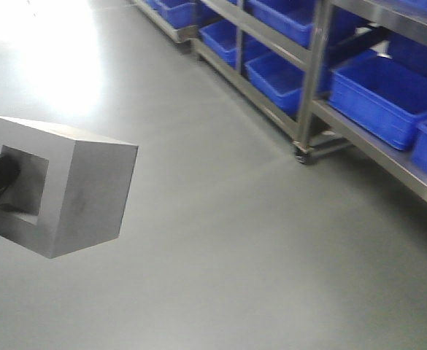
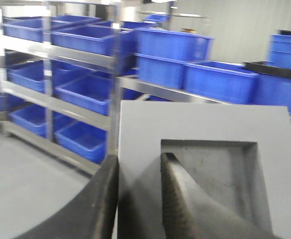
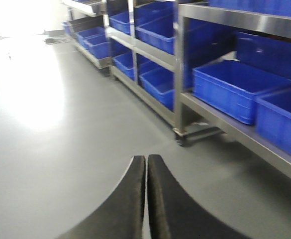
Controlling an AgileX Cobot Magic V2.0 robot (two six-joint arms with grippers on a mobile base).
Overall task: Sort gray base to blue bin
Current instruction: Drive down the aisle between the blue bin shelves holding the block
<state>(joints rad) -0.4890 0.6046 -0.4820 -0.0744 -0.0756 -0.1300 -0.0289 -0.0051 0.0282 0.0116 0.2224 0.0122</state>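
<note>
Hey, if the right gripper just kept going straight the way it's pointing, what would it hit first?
Likely the gray floor: the right gripper, shut and empty, aims low across open floor. The steel rack with blue bins stands off to its right; depth is unclear.

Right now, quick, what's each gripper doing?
Left gripper: closed on the gray base, one finger in its recess.
Right gripper: closed, empty.

Our left gripper pinches the gray base, one finger inside its recess; our right gripper is pressed closed, empty.
</note>
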